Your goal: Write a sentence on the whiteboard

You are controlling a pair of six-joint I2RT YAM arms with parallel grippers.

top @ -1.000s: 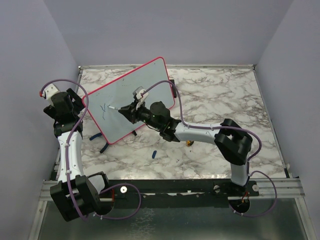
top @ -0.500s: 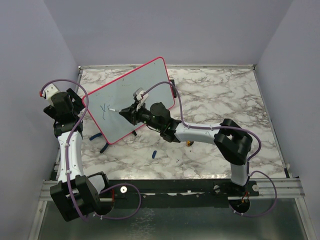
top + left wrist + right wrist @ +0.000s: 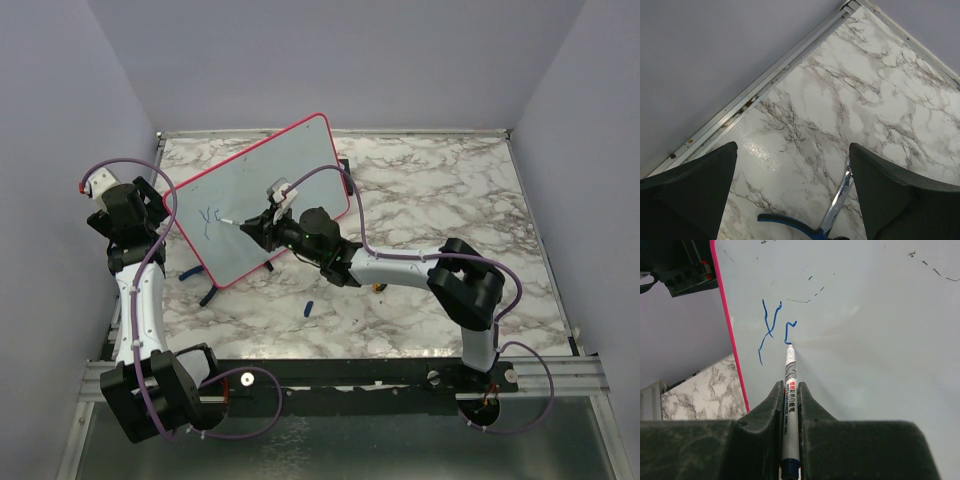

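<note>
My right gripper is clamped on a marker, its butt cut off below, tip touching the tilted whiteboard. The sentence is just 2 blue squiggles by the red edge, unreadable. My left gripper gapes wide, holding nothing, above the marble table and a half-cropped blue-handled metal piece.

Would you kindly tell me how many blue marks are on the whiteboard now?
2: a crossed y-like mark near the whiteboard's pink edge, and a smaller squiggle beside it, at the marker tip.
</note>
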